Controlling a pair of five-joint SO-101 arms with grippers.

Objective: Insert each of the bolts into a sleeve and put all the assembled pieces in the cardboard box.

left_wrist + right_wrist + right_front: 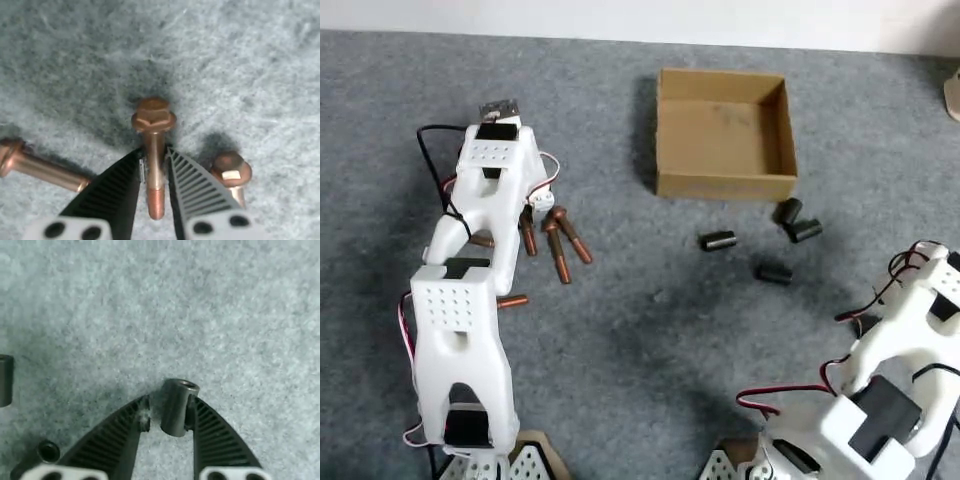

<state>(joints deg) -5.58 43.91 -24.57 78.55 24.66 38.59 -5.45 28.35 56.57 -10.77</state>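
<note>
No letters, numbers, labels or signs can be read on anything here (the hex head of the bolt [153,120] has no legible stamp, and the walls of the cardboard box [725,187] are plain brown).
</note>
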